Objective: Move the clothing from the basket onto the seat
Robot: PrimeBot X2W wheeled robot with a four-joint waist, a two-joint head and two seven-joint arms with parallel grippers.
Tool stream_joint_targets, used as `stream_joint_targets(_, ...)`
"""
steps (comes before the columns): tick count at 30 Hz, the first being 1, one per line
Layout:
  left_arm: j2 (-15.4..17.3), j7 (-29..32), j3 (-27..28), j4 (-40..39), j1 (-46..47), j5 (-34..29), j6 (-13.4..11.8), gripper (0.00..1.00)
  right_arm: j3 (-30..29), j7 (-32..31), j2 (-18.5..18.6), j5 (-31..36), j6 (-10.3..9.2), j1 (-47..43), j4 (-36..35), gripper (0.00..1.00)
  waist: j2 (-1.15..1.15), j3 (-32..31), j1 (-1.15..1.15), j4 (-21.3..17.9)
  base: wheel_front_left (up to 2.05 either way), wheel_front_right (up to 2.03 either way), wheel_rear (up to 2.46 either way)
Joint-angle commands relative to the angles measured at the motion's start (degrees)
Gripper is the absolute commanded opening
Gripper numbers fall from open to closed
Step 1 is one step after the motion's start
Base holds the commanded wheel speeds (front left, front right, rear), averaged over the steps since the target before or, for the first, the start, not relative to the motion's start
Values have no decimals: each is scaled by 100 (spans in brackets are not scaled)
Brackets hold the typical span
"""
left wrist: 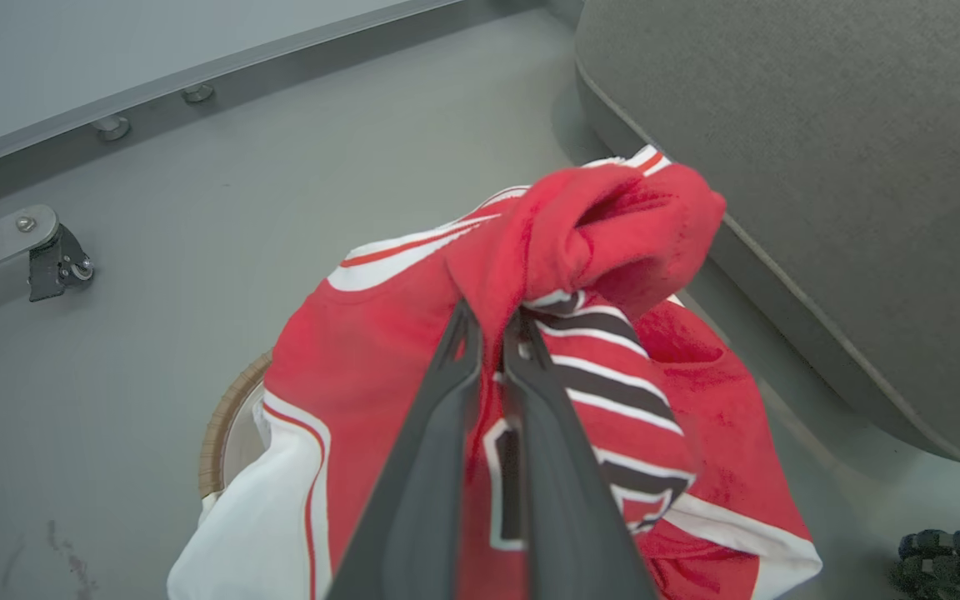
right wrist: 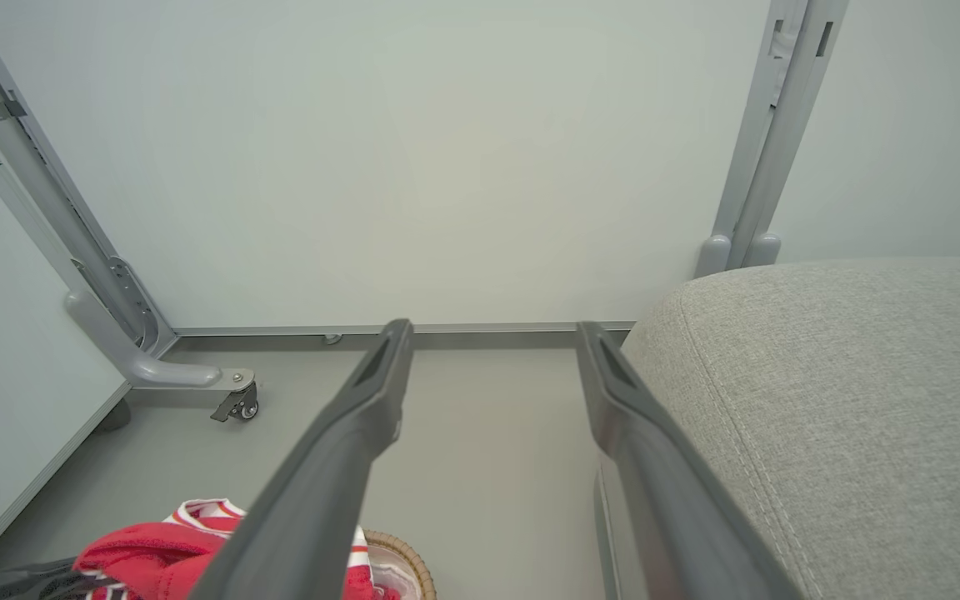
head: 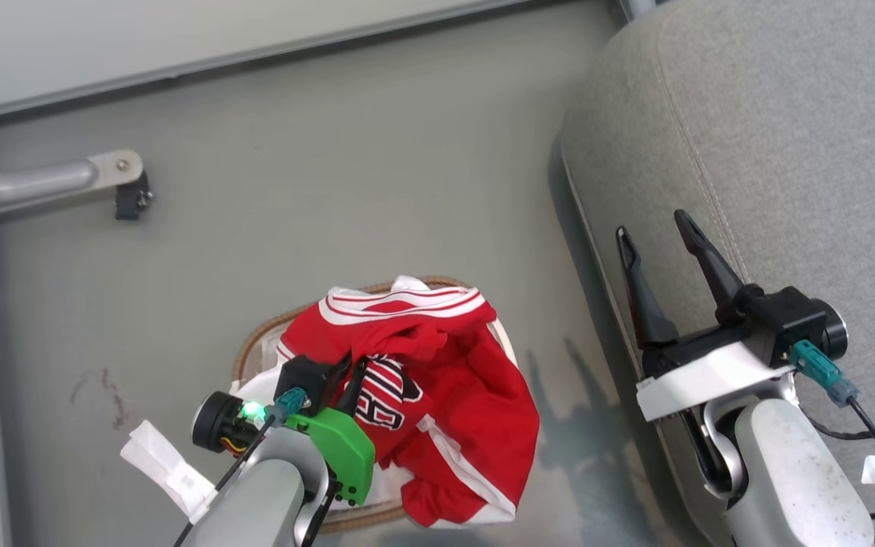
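— Status?
— My left pincer (left wrist: 492,321) is clamped on a bunched red fold of the clothing (left wrist: 347,358). The rest hangs below it, heaped over the basket (left wrist: 217,433) on the floor.
— Other arm?
— My right pincer (head: 652,224) is spread apart, holding nothing. Seat (head: 787,152) edge is just to its right; basket well off to its left.

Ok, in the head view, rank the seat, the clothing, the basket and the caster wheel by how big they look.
1. seat, largest
2. clothing
3. basket, mostly hidden under the clothing, so its place against the clothing is unsure
4. caster wheel, smallest
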State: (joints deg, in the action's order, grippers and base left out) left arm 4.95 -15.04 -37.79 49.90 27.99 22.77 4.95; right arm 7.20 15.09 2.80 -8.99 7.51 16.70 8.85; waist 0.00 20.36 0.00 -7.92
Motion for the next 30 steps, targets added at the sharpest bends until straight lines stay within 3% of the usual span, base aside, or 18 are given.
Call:
stream_joint_targets(1,33,-21,118,-166,-142,-82,-27,0,-3,11,22,21,-4,-121,32,100,0,-468,0,266,0,0,0)
stream_joint_targets(17,-189,-21,1455,-2069,-929,-388,107,0,261,11,23,103,-4,-859,250,100,0,-1373,0,365,0,0,0)
stream_joint_targets(30,-200,-21,1458,-3208,-944,22,83,0,620,11,54,57,-4,-1259,401,100,0,-1754,0,424,0,0,0)
